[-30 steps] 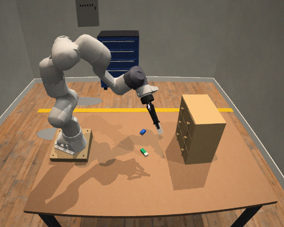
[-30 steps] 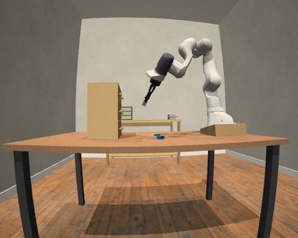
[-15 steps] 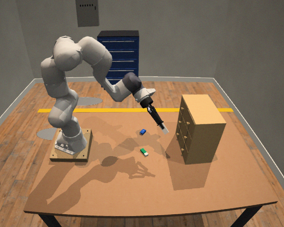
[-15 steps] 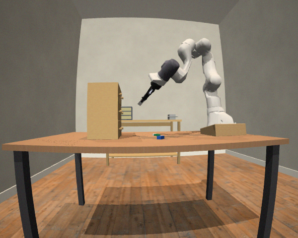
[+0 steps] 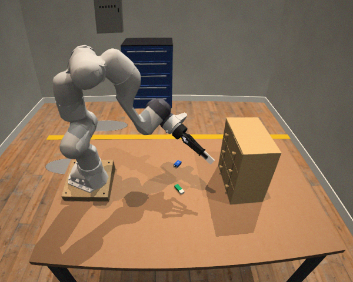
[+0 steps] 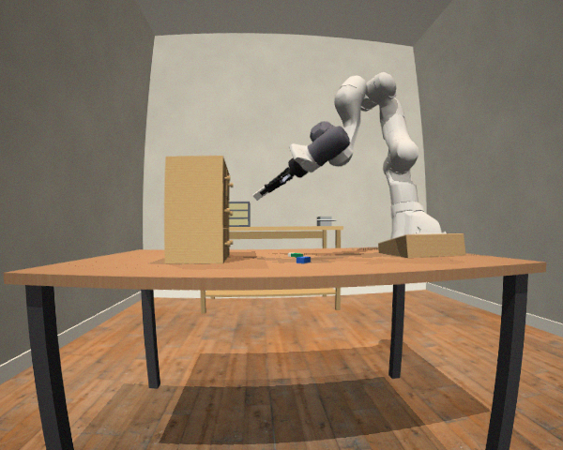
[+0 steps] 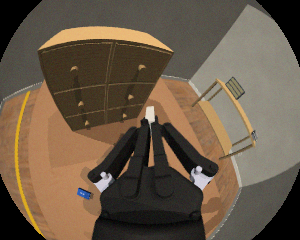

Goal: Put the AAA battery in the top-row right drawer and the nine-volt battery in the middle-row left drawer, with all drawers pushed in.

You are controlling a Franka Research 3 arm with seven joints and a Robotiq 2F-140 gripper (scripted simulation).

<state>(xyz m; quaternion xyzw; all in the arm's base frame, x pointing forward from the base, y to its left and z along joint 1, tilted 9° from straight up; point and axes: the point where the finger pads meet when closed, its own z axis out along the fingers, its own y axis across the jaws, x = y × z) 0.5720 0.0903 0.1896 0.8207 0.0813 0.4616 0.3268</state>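
Note:
The small chest (image 5: pixel 257 178) (image 6: pixel 194 208) (image 7: pixel 95 80) stands upright, its six knobbed drawer fronts facing the arm. All drawers look pushed in; their insides are hidden. A blue boxy block (image 5: pixel 177 164) (image 6: pixel 303 260) (image 7: pixel 83 193), shaped like a nine-volt battery, lies on the table in front of the chest. A green piece (image 5: pixel 177 187) (image 6: pixel 296 254) with a white end lies near it, too small to identify; the gripper hides it in the wrist view. My gripper (image 5: pixel 210 157) (image 6: pixel 258 194) (image 7: pixel 150 112) is shut and empty, tilted down towards the chest, in front of it and above the table.
The arm's wooden base (image 5: pixel 109 182) (image 6: pixel 434 246) stands on the table across from the chest. A blue cabinet (image 5: pixel 153 70) stands off the table on the floor. A wooden bench (image 6: pixel 281 228) (image 7: pixel 215 127) stands beyond the table.

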